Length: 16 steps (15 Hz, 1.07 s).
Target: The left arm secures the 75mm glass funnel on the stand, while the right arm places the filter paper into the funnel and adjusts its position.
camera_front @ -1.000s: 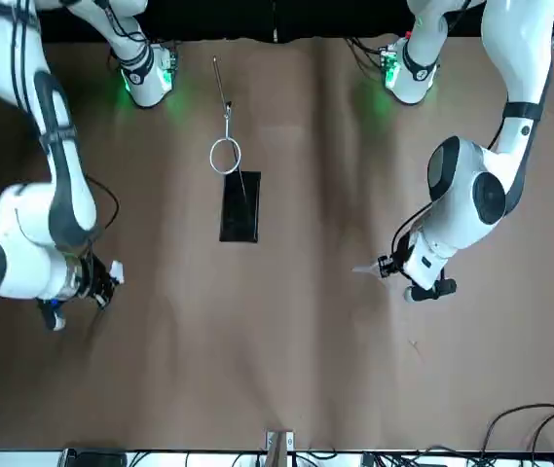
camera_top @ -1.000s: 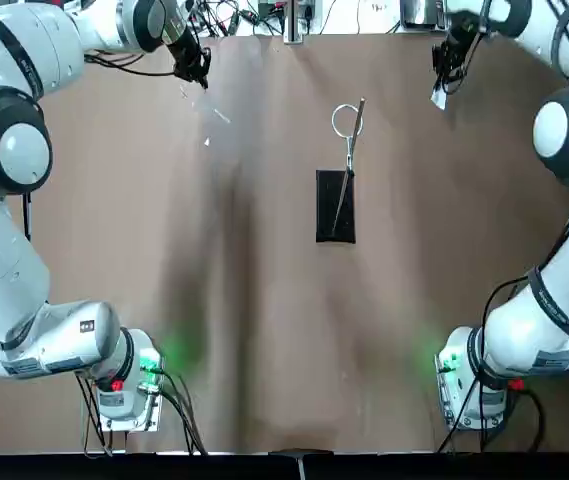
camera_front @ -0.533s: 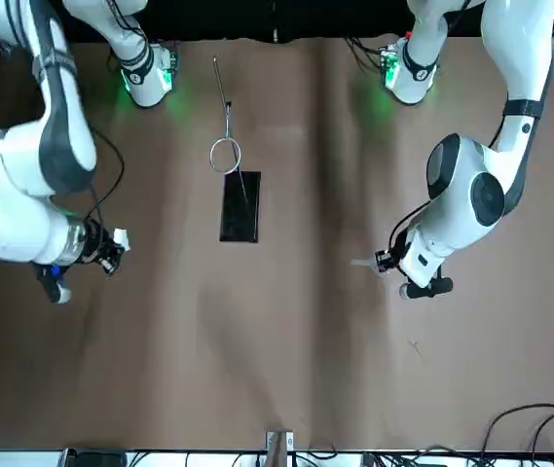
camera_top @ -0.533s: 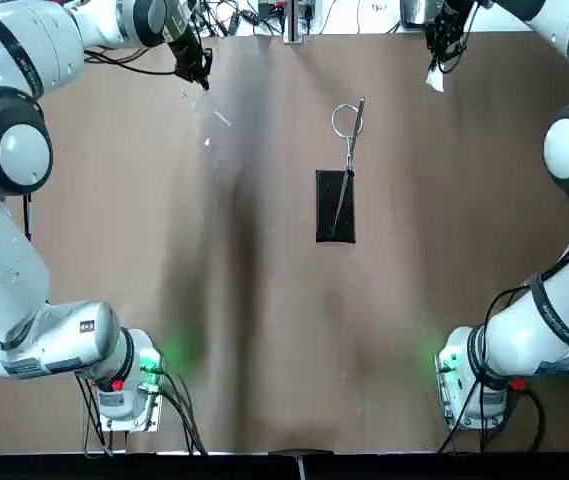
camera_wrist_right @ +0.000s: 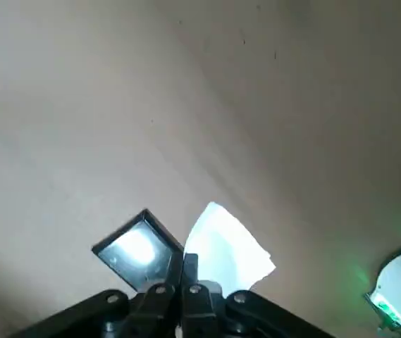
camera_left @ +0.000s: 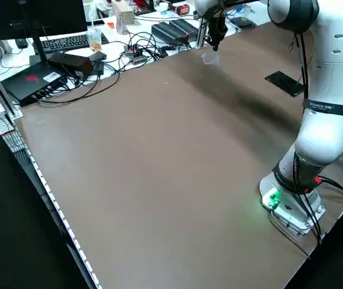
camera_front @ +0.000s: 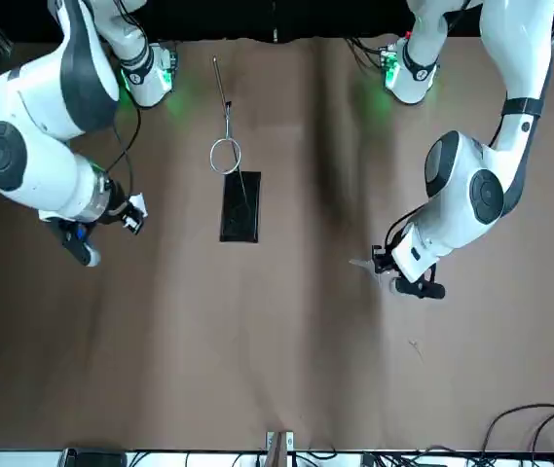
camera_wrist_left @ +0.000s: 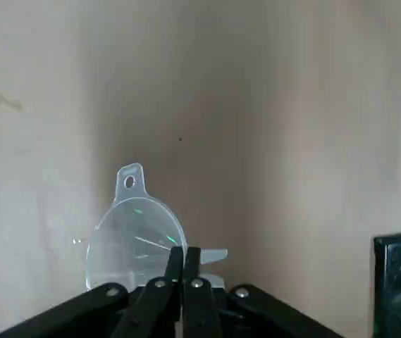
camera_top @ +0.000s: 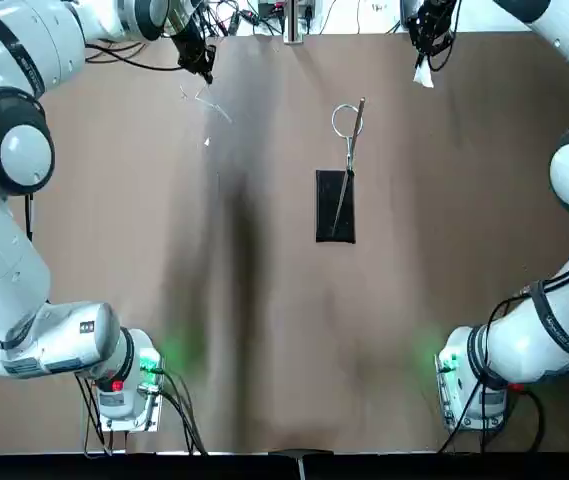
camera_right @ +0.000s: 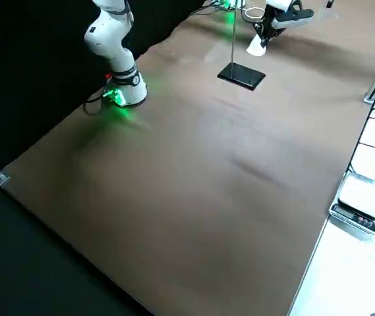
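Top view, you see: left hand [camera_top: 204, 70] clamps funnel [camera_wrist_left: 135, 243] upper left; right hand [camera_top: 422, 62] pinches filter paper [camera_wrist_right: 227, 252] upper right; stand [camera_top: 335, 205] centre.

Both arms reach to the far table edge, left gripper [camera_wrist_left: 183, 262] and right gripper [camera_wrist_right: 188, 267] fingers closed.

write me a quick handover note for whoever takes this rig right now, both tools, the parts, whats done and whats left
Left tool: shut on the glass funnel, held clear of the table at the far left, away from the stand.
Right tool: shut on the filter paper, at the far right edge of the table.
Stand: mid-table, its ring empty.
Done: both parts picked up.
Left: seat the funnel in the ring and hold it steady, then drop the paper into the funnel and adjust its position.
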Motion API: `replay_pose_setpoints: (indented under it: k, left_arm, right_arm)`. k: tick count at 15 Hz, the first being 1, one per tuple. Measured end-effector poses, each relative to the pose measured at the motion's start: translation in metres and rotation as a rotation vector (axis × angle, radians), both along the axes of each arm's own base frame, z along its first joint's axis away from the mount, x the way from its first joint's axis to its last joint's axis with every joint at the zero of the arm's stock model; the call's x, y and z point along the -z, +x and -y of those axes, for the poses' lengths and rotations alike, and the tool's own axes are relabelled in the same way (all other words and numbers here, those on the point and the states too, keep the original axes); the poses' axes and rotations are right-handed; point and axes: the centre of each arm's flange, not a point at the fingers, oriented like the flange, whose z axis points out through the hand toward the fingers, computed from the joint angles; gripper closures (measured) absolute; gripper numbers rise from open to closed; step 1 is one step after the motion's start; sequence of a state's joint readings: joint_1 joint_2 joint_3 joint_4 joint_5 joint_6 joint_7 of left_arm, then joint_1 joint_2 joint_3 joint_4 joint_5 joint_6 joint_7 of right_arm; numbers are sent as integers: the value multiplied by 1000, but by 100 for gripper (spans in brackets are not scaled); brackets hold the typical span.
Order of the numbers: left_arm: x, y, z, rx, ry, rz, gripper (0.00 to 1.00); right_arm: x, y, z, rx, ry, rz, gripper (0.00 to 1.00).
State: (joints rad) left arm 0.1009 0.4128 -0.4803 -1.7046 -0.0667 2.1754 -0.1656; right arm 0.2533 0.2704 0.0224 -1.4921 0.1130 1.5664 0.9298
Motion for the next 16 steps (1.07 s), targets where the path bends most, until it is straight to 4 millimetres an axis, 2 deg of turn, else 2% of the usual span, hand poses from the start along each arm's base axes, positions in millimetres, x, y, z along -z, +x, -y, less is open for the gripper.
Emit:
replay_pose_setpoints:
  k: [4,10,16]
  left_arm:
    - [-1,-4,15,175,-7,40,98]
    - [-14,-10,39,324,-29,91,98]
    - [-22,-14,54,511,-45,145,98]
  right_arm:
    - [-11,-7,-13,-18,23,-29,99]
    - [-10,-14,-8,-18,17,-92,99]
    - [-29,-17,-1,-9,23,-64,99]
